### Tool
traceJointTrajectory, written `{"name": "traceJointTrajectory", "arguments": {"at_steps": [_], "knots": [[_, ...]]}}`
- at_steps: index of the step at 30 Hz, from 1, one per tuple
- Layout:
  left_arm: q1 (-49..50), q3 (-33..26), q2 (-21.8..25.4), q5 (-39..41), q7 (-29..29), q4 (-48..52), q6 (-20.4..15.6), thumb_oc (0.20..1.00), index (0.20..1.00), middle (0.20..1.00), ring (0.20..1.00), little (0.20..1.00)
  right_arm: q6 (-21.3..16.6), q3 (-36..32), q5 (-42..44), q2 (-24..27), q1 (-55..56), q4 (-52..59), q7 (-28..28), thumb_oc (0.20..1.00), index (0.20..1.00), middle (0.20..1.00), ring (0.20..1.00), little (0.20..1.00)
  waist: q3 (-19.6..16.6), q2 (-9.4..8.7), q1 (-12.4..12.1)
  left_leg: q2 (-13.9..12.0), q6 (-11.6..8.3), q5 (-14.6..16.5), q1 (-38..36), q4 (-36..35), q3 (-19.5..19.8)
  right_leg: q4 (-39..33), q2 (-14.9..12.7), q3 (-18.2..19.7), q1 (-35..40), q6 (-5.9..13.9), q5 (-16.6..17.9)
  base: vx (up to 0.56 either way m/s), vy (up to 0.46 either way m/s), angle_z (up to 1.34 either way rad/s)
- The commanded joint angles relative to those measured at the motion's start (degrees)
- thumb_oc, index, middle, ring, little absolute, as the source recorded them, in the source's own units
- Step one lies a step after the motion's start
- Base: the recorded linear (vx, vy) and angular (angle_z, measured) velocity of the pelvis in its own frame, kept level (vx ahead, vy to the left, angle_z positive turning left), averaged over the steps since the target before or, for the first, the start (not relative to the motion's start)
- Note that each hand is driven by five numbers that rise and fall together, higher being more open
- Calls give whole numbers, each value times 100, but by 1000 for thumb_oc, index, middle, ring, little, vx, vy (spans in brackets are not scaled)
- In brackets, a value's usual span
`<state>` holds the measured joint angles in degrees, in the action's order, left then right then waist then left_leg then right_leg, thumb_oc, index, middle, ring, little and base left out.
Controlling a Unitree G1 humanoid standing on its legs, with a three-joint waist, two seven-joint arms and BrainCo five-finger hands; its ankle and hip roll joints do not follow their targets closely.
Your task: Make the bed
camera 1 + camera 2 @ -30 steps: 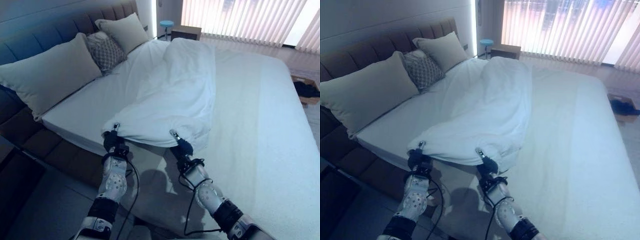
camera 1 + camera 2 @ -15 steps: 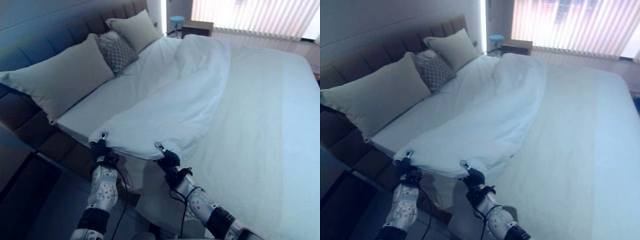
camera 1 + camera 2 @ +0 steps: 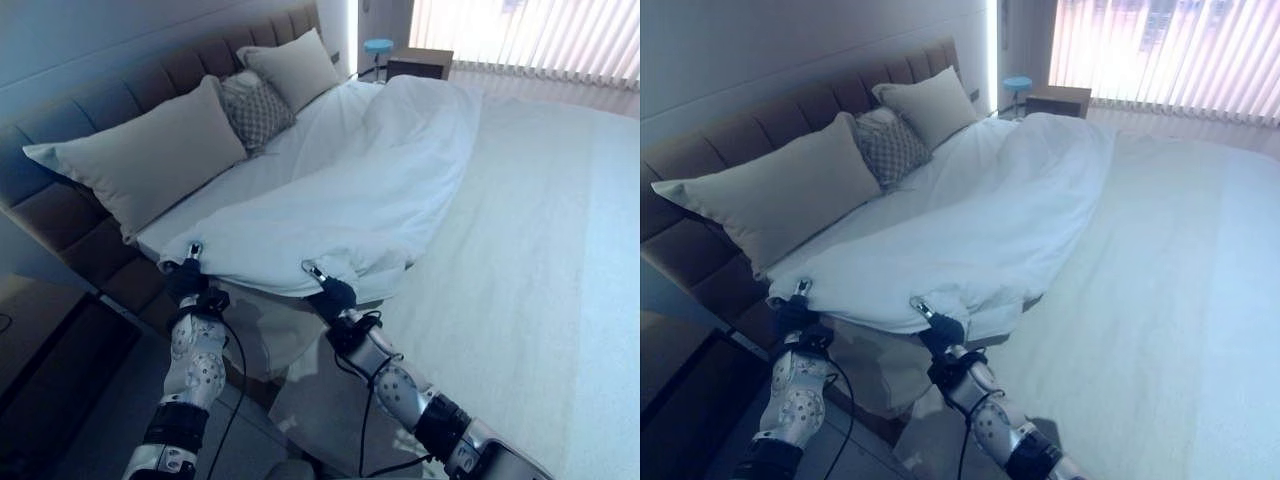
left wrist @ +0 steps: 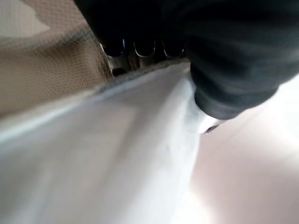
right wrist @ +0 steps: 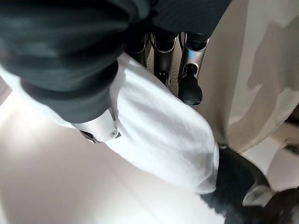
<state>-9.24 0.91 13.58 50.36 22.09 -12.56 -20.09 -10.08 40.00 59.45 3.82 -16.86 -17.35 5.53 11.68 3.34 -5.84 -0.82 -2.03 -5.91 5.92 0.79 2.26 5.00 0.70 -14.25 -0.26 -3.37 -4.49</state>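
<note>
Duvet (image 3: 350, 200) lies bunched along the middle of the bed (image 3: 540, 260), running from the far corner by the headboard (image 3: 110, 110) down to the near edge, where we hold its hem with both hands. From the head views we see our left hand (image 3: 188, 277) at the hem's corner nearest the pillows and our right hand (image 3: 331, 293) further along the same hem, but the fingers there are mostly tucked into the cloth. The wrist views settle it: in the left wrist view our fingers (image 4: 145, 46) curl over the white fabric with the thumb pressing it from the other side, and in the right wrist view the fingers (image 5: 189, 84) and thumb pinch a fold of it too.

The mattress to the right of the duvet is bare sheet. Two large pillows (image 3: 150, 160) and a patterned cushion (image 3: 255, 108) between them lean against the headboard. Beyond the bed's far corner stand a small round stool (image 3: 378, 46) and a bedside table (image 3: 420, 62), with vertical blinds (image 3: 530, 40) across the window.
</note>
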Motion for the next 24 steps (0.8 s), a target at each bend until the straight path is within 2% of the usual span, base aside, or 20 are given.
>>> {"name": "traceJointTrajectory", "arguments": {"at_steps": [1, 2, 4, 5, 6, 7, 8, 10, 11, 18, 24], "knots": [[90, -1190, 644, -601, 474, 194, -710, 200, 200, 200, 200, 200, -101, 78, -388, -153, 180, 9, -160, 200, 200, 200, 200, 200, 34, -178, -265, 375, 28, 182, -41, -208, -36, -332, -273, 589, -53, 705, 256, -96, 121, -9], [28, -1059, 651, -807, 520, -159, -642, 200, 200, 200, 200, 200, -13, 99, -299, -193, 292, -412, -176, 200, 200, 200, 200, 200, 203, -169, -307, 386, 50, 175, 140, -189, -86, -289, -295, 620, -292, 728, 312, -97, 121, -13], [12, -990, 626, -817, 513, -282, -611, 200, 200, 200, 200, 200, 37, 111, -288, -241, 340, -667, -194, 200, 200, 200, 200, 200, 280, -175, -341, 392, 58, 178, 271, -154, -100, -262, -304, 605, -431, 736, 349, -107, 90, -9], [3, -765, 621, -914, 461, -715, -420, 200, 200, 200, 200, 200, 231, 182, -152, -331, 445, -1188, -222, 200, 200, 200, 200, 200, 461, -193, -394, 388, 70, 156, 466, -128, -105, -244, -315, 595, -632, 754, 432, -97, 79, -5], [-3, -763, 624, -910, 457, -723, -424, 200, 200, 200, 200, 200, 230, 178, -152, -334, 441, -1194, -227, 200, 200, 200, 200, 200, 452, -195, -398, 388, 70, 157, 479, -124, -106, -240, -314, 596, -646, 754, 432, -65, 70, -4], [18, -539, 668, -1036, 390, -970, -198, 200, 200, 200, 200, 200, 363, 240, 17, -403, 506, -1509, -244, 200, 200, 200, 200, 200, 556, -233, -435, 377, 76, 138, 601, -108, -99, -249, -304, 569, -759, 758, 488, 0, 0, 0], [18, -539, 668, -1035, 390, -970, -198, 200, 200, 200, 200, 200, 363, 239, 17, -404, 506, -1510, -244, 200, 200, 200, 200, 200, 551, -234, -435, 376, 76, 138, 607, -107, -99, -249, -304, 569, -764, 758, 489, 0, 0, 0], [54, -291, 786, -1174, 274, -1105, 56, 200, 200, 200, 200, 200, 592, 361, 25, -453, 474, -1898, -307, 200, 200, 200, 200, 200, 774, -283, -530, 358, 80, 130, 864, -3, -47, -243, -299, 519, -948, 764, 544, -38, -7, -2], [37, -255, 779, -1164, 281, -1157, 68, 200, 200, 200, 200, 200, 630, 405, -80, -454, 402, -2031, -324, 200, 200, 200, 200, 200, 856, -284, -566, 362, 78, 143, 912, 44, -34, -240, -305, 493, -968, 760, 537, 0, 0, 0], [-248, -150, 767, -1049, 390, -2027, 121, 200, 200, 200, 200, 200, 582, 576, -559, -432, 75, -2328, -248, 200, 200, 200, 200, 200, 1113, -364, -642, 339, 42, 7, 1202, -86, 76, -400, -272, 371, -1237, 780, 644, 15, -12, 10], [-475, -63, 851, -1361, 681, -2277, 186, 200, 200, 200, 200, 200, 479, 542, -807, -531, -70, -2653, -49, 200, 200, 200, 200, 200, 1274, -326, -657, 337, 19, -76, 1281, -250, 139, -446, -291, 245, -1329, 803, 641, 12, 5, 10]]}}
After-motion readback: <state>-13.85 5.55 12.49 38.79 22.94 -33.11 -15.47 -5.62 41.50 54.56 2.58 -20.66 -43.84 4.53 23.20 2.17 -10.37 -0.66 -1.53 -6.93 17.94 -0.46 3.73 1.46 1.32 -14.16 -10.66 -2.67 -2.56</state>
